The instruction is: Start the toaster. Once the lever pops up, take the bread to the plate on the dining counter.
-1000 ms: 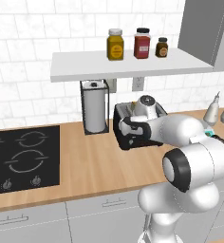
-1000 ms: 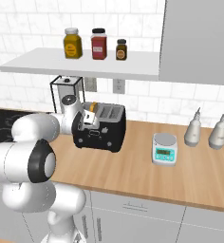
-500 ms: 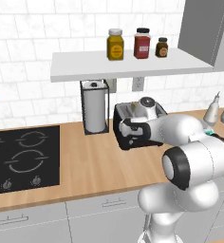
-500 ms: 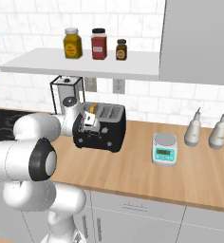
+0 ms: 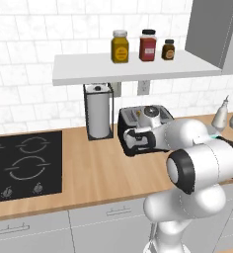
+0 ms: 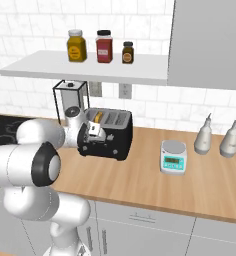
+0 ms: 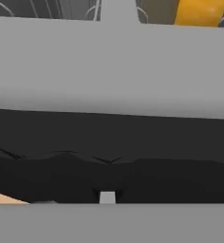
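Hand view hides the jaws, so I cannot tell their gap; the gripper [image 6: 96, 132] sits pressed against the one black toaster [image 6: 111, 135], bread [image 6: 94, 116] in a slot. If it slips off the lever, toasting never starts. Above stand three jars [image 5: 147, 45].

no legible text, jar labels unreadable

Paper towel stand [image 5: 97, 111] crowds the toaster's [image 6: 114, 134] left — scale [image 6: 172, 157] well apart, right.
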